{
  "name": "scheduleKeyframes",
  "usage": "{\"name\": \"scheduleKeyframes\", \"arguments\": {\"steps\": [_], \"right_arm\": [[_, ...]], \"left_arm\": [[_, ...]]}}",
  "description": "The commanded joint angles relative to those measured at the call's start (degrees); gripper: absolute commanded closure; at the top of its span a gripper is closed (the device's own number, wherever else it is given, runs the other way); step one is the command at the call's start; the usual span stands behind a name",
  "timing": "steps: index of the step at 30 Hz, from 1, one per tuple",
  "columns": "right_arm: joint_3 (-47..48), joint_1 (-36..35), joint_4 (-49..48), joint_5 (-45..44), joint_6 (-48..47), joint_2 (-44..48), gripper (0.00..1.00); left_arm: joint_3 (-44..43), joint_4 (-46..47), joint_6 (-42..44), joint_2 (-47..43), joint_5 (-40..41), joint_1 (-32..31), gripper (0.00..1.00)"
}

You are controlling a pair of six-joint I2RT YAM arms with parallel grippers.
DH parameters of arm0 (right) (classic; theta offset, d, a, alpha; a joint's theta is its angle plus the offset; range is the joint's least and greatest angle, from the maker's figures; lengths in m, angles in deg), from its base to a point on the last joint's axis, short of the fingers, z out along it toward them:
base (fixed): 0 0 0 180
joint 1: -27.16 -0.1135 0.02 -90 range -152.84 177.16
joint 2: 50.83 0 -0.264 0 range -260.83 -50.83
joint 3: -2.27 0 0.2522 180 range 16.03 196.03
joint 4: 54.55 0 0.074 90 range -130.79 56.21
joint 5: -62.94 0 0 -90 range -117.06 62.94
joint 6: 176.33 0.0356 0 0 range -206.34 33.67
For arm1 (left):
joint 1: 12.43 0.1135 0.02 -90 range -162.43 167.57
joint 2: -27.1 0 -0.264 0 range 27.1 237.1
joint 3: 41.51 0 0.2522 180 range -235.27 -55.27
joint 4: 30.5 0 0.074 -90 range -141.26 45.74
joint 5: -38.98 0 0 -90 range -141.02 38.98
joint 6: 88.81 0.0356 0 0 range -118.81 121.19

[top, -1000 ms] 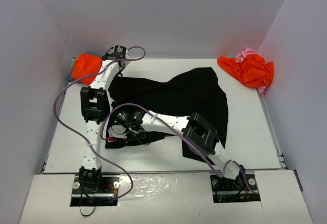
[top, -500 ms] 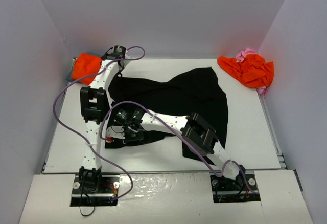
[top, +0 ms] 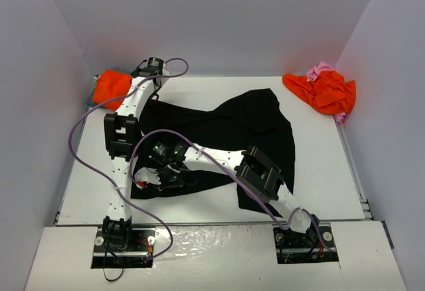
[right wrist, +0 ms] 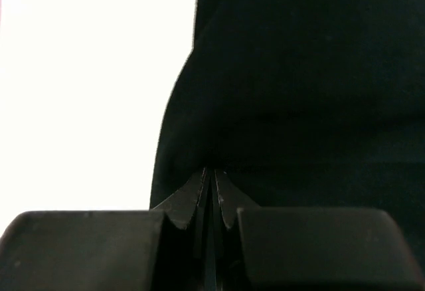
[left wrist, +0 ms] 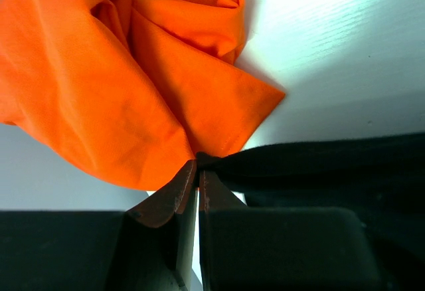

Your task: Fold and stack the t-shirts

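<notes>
A black t-shirt (top: 232, 128) lies spread over the middle of the table. My left gripper (top: 145, 99) is at its far left corner, shut on the black t-shirt (left wrist: 332, 165); the left gripper (left wrist: 197, 165) pinches the cloth's edge right beside a crumpled orange t-shirt (left wrist: 119, 72). My right gripper (top: 147, 181) is at the near left corner. In the right wrist view the right gripper (right wrist: 211, 171) is shut on the black t-shirt (right wrist: 299, 72), which hangs in a fold from the jaws.
The orange t-shirt (top: 109, 86) lies bunched in the far left corner. A second orange t-shirt (top: 327, 93) lies on a pink one (top: 322, 70) at the far right. White walls close in the table (top: 325, 165) on three sides.
My right gripper has drawn the near left corner of the black t-shirt a little nearer and leftward, stretching that edge out. The left gripper has barely shifted.
</notes>
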Motion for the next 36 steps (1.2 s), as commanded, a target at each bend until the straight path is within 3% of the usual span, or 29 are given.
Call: {"name": "scheduleKeyframes", "arguments": {"steps": [1, 4, 10, 13, 17, 22, 28, 36], "right_arm": [[-4.18, -5.96, 9.05, 5.93, -0.38, -0.66, 1.0], [-5.64, -6.46, 9.56, 6.15, -1.4, 1.46, 1.0], [-5.11, -8.05, 13.61, 8.83, -2.32, 1.64, 1.0], [-5.15, -7.87, 11.65, 5.0, 0.17, 1.49, 1.0], [-7.93, -6.57, 2.39, -7.79, 4.9, 4.57, 1.0], [-5.56, -4.01, 0.34, -10.19, 7.04, 6.16, 1.0], [-0.13, -2.78, -1.33, -28.82, 8.31, 9.81, 0.98], [3.87, 4.02, -1.89, -39.9, 10.25, 18.28, 0.95]], "left_arm": [[-5.56, -1.66, -0.78, -1.97, 1.68, -0.26, 1.0], [-6.85, -2.07, -0.79, -1.26, 2.59, -0.26, 1.0], [-19.23, -8.21, -1.23, 5.85, 7.06, -0.34, 1.0], [-13.44, -5.1, -1.67, 2.92, 6.0, -0.44, 1.0], [-4.82, -0.06, -1.41, -2.71, 4.61, -0.88, 1.0], [-3.09, -0.35, -0.75, -4.71, 4.93, -0.73, 1.0], [1.66, 1.53, 0.26, -9.33, 4.44, -0.43, 1.0], [4.1, 1.16, 0.47, -12.53, 4.86, -0.34, 1.0]]}}
